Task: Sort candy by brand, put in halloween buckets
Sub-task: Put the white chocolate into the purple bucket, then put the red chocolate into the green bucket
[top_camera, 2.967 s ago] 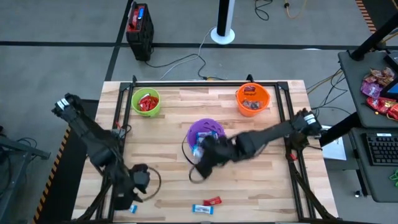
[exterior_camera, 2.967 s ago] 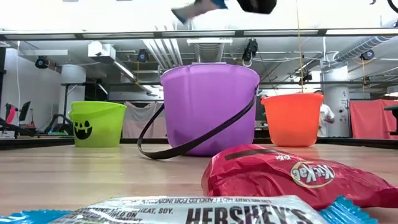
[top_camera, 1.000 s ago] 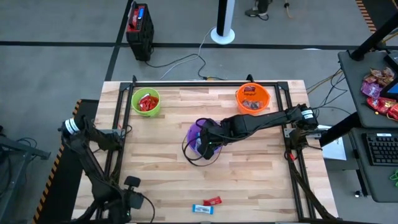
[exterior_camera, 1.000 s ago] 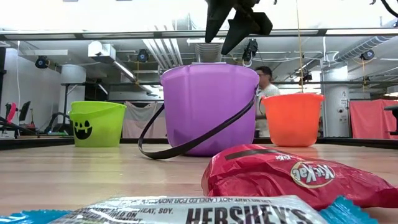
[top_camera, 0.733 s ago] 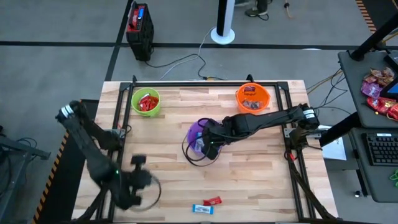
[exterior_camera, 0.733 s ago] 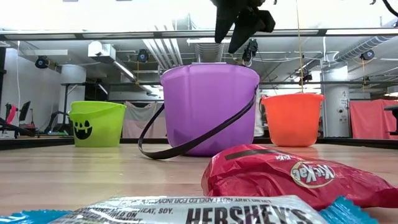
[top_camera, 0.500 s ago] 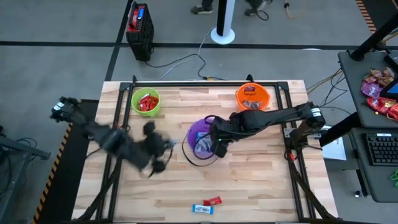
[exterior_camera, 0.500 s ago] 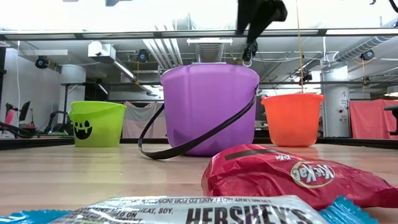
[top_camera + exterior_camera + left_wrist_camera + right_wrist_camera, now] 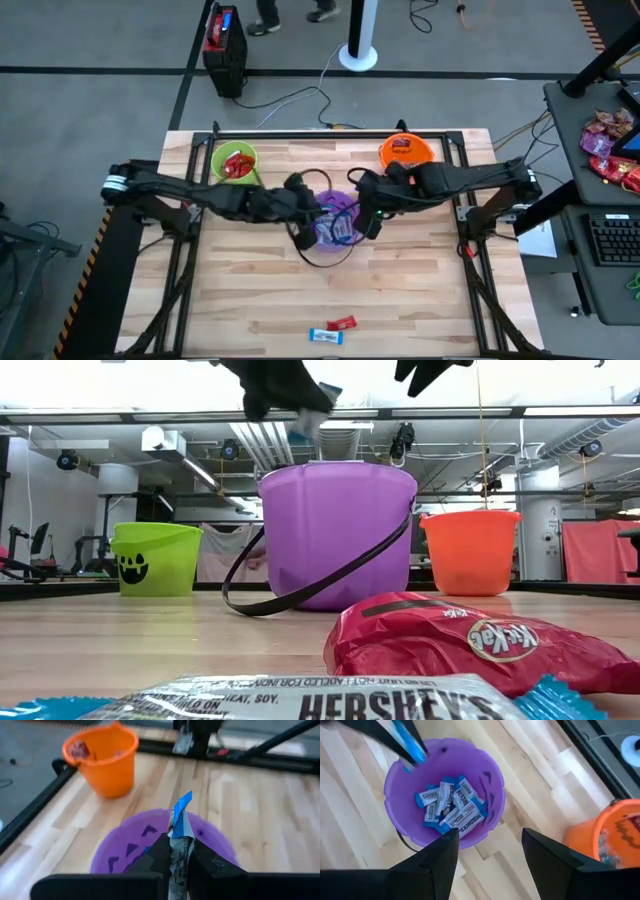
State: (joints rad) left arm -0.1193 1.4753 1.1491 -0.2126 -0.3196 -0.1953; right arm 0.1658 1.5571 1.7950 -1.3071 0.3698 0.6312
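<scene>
Left gripper point(image 9: 177, 851) is clamped on one blue-and-white candy bar point(image 9: 179, 827), holding it upright over the purple bucket point(image 9: 333, 218), which stands mid-table with its thin black handle point(image 9: 300, 588) drooping to the wood. Right gripper point(image 9: 487, 851) hangs over the same bucket from the other side, its two fingers point(image 9: 442, 857) spread wide with nothing between them.

Three buckets stand on the table point(image 9: 400, 290): the lime green bucket point(image 9: 234, 163) at the far left corner, holding red wrappers; the orange bucket point(image 9: 405, 152) at the far right, with dark pieces inside; and the purple one between and nearer. The right wrist view looks down into the purple bucket, where a heap of blue-and-white bars point(image 9: 451, 805) lies (about six can be told apart).

Two pieces lie loose near the front edge of the table, just beside each other: a red Kit Kat point(image 9: 343, 323) and a blue-and-white Hershey's bar point(image 9: 325, 335).
</scene>
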